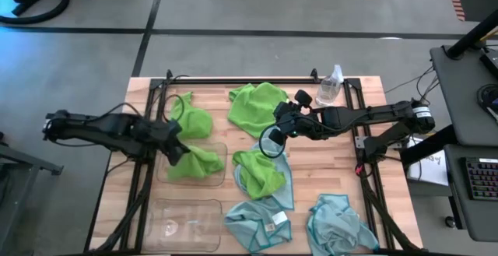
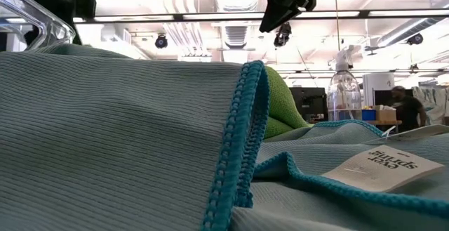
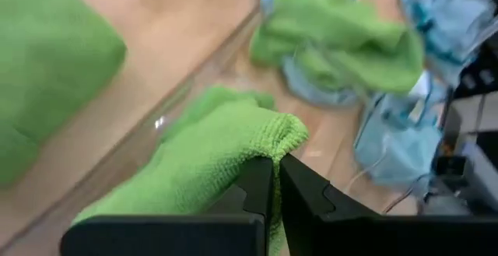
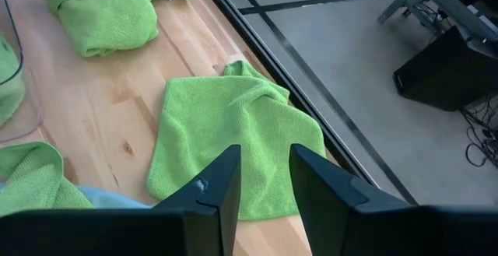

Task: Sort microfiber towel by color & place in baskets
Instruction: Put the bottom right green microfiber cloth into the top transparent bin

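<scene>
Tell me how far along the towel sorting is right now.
Early. The left gripper is shut on a green towel at the nearer-center basket; whether it has released is unclear. The other basket holds no towels. The right gripper, open, hovers above a loose green towel. Two more green towels and the blue towels remain on the table.

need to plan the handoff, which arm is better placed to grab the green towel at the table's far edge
Right: the right gripper hangs open, aimed at that green towel. The left gripper is shut on another green towel over the basket.

Clear spray bottle at the wooden table's far edge, upright.
</scene>
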`<action>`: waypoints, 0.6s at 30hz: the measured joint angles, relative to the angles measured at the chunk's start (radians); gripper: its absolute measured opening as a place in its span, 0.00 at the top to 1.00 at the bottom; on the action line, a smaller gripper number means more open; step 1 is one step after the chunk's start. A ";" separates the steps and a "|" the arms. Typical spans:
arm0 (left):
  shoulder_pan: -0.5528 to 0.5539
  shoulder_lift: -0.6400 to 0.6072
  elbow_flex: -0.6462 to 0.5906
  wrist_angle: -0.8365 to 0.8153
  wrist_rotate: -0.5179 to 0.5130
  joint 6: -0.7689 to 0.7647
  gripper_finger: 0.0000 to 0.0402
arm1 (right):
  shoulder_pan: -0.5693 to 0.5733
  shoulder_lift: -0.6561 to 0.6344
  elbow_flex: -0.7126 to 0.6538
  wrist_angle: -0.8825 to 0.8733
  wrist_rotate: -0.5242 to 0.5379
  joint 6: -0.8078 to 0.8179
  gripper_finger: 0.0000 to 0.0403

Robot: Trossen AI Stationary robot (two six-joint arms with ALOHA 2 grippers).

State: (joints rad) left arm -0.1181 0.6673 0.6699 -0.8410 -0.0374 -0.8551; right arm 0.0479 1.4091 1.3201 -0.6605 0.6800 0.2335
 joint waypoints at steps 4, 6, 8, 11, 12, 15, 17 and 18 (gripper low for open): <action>0.000 0.057 -0.015 0.003 0.004 -0.001 1.00 | 0.000 0.000 0.000 -0.001 0.000 -0.001 0.74; 0.000 0.082 -0.016 0.010 0.004 -0.001 1.00 | 0.000 0.000 0.000 -0.002 0.000 -0.001 0.73; 0.000 0.104 -0.014 0.016 0.004 0.007 1.00 | 0.000 0.000 0.000 -0.009 0.000 -0.002 0.74; 0.000 0.134 0.014 0.021 0.004 0.013 0.97 | 0.000 0.000 0.000 -0.023 0.000 -0.002 0.74; 0.000 0.142 0.026 0.020 0.005 0.021 0.95 | 0.000 0.000 0.000 -0.024 0.000 -0.002 0.74; 0.000 0.168 0.074 0.019 0.043 0.046 0.89 | 0.000 0.000 0.000 -0.030 -0.003 0.000 0.73; -0.001 0.183 0.110 0.020 0.051 0.066 0.84 | 0.000 0.000 0.000 -0.041 -0.003 0.002 0.73; -0.001 0.190 0.126 0.020 0.051 0.075 0.82 | 0.000 0.000 0.000 -0.045 -0.003 0.002 0.73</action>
State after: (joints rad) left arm -0.1188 0.8577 0.7956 -0.8215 0.0135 -0.7803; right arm 0.0479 1.4094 1.3199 -0.7055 0.6765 0.2356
